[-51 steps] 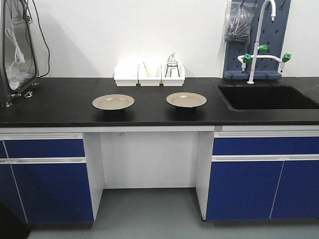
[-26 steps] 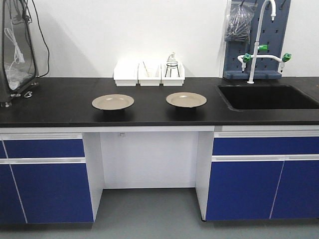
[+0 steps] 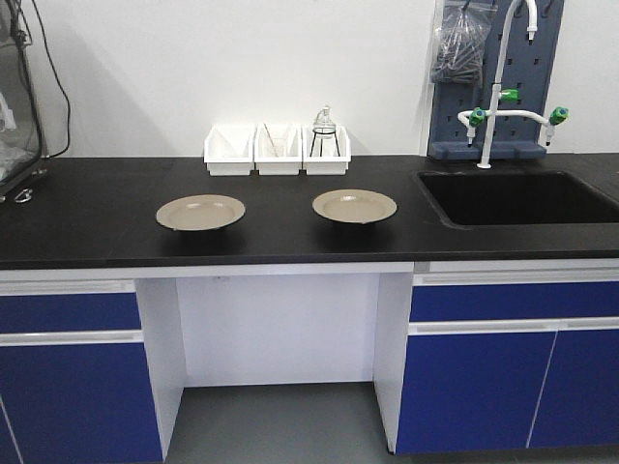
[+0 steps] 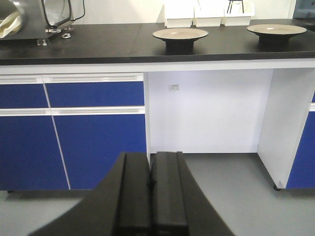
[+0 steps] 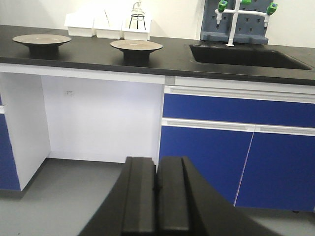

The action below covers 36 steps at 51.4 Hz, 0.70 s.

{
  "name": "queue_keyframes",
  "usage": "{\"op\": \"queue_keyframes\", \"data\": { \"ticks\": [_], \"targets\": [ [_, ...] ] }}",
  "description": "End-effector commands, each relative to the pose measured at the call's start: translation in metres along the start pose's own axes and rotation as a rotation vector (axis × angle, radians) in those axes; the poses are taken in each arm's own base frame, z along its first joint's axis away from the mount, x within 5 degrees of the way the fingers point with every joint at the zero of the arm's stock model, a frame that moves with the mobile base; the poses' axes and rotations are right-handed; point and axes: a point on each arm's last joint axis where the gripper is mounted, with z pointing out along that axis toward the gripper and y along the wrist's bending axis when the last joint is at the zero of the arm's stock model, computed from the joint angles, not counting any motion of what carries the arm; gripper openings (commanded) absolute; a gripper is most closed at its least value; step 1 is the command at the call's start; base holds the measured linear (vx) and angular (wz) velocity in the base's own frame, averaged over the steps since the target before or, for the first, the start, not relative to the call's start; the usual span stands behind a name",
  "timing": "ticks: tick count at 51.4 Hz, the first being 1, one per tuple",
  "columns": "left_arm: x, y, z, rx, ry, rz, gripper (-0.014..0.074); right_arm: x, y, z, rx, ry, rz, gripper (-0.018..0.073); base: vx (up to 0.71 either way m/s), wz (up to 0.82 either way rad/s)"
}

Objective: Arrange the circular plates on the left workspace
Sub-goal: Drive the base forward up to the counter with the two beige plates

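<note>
Left fingers (image 4: 134, 196) and right fingers (image 5: 140, 196) press together, empty; the robot has drawn nearer the desk (image 3: 97, 232), circular plates (image 3: 200, 212) untouched: still approaching.

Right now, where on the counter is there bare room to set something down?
Widest bare patch: countertop left of the left plate. A smaller gap lies between it and the right plate. Crowded behind, at the white bins; sink on the right.

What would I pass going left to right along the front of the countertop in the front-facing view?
lab equipment at the left edge → left circular plate → right circular plate → sink basin. The white bins behind straddle both plates, so I left them out.
</note>
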Motion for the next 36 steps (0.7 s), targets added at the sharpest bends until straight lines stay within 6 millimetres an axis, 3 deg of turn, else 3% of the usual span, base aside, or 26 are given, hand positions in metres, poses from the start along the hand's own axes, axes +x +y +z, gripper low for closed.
{"op": "queue_keyframes", "data": {
  "ticks": [1, 36],
  "targets": [
    [-0.0023, -0.0001, 0.0001, 0.001, -0.085, -0.009, 0.0, -0.0007, -0.0001, 0.0002, 0.009, -0.072, -0.01, -0.0005, 0.3, -0.05],
    [-0.0023, -0.0001, 0.0001, 0.001, -0.085, -0.009, 0.0, -0.0007, -0.0001, 0.0002, 0.009, -0.072, -0.01, -0.0005, 0.44, 0.06]
  ]
}}
